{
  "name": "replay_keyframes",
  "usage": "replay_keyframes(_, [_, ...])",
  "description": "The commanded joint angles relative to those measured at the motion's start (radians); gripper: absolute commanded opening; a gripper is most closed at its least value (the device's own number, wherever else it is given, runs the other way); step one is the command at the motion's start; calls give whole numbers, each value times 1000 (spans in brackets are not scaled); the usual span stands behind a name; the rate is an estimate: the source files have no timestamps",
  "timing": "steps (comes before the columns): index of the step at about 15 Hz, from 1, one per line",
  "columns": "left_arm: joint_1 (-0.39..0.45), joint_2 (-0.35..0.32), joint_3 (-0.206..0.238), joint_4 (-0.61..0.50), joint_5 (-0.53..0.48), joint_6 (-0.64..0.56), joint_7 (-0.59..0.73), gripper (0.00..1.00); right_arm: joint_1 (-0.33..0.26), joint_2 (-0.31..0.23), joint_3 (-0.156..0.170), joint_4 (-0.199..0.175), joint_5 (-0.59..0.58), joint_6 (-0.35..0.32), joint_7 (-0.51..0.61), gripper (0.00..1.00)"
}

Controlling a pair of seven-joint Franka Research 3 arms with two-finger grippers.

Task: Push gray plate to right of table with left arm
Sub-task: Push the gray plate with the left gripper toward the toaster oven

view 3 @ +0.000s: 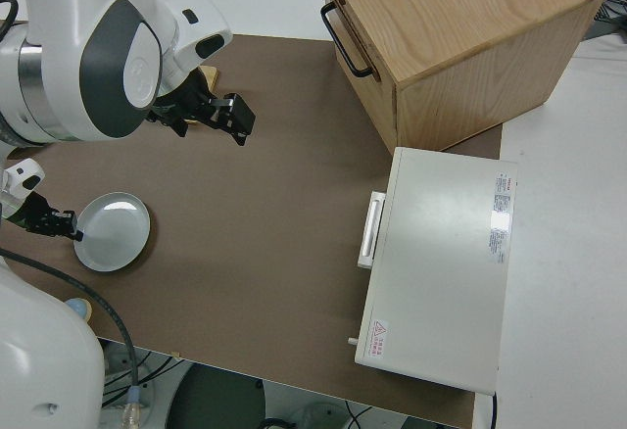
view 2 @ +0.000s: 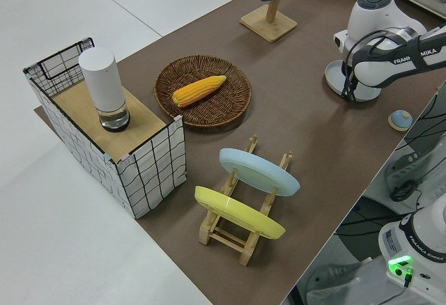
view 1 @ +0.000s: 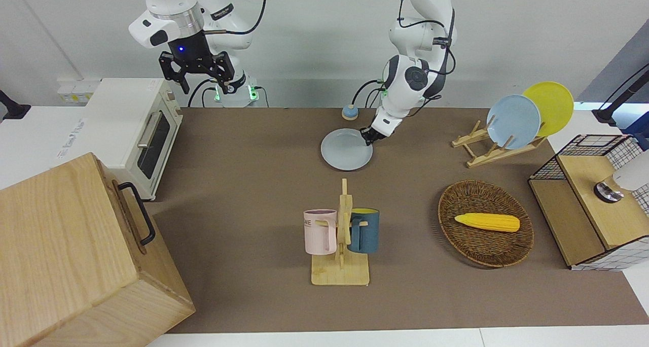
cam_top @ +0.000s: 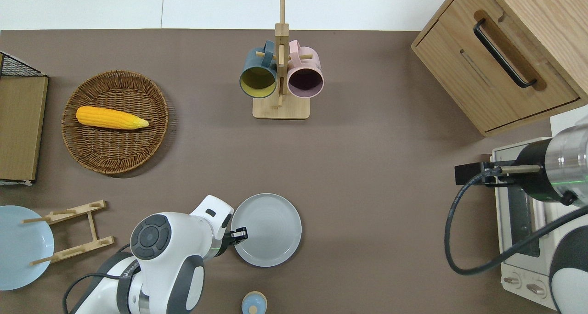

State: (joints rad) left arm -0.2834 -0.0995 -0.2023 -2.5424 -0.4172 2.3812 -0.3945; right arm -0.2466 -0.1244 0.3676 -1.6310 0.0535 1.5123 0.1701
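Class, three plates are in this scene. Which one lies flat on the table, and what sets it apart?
The gray plate, at the left gripper. The sky-blue plate and yellow plate stand in the wooden rack.

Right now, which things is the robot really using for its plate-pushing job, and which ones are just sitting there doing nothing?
Part of the job:
gray plate
left gripper, at the plate's rim
table

Just sitting there:
mug rack with a blue mug and a pink mug
basket holding corn
plate rack
toaster oven
wooden cabinet
right gripper, parked
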Motion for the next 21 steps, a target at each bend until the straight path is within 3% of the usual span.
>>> replay_keyframes(1, [-26,46,-29,19,-24,62,-70,0,-30,-27,17,-27,22,-1,11,996])
replay_keyframes(10, [-163,148,-35,94,-32,151,-211,0,-30,-27,17,-27,22,-1,11,996])
replay_keyframes(11, [-183,152,-28,94,-34,154,-207,0,-30,-27,17,-27,22,-1,11,996])
replay_keyframes(13, [-259,168,36,117,-34,154,-198,0,-30,-27,17,-27,22,-1,11,996])
replay_keyframes(21, [-367,207,102,175,-49,154,-216,0,-30,-27,17,-27,22,-1,11,996])
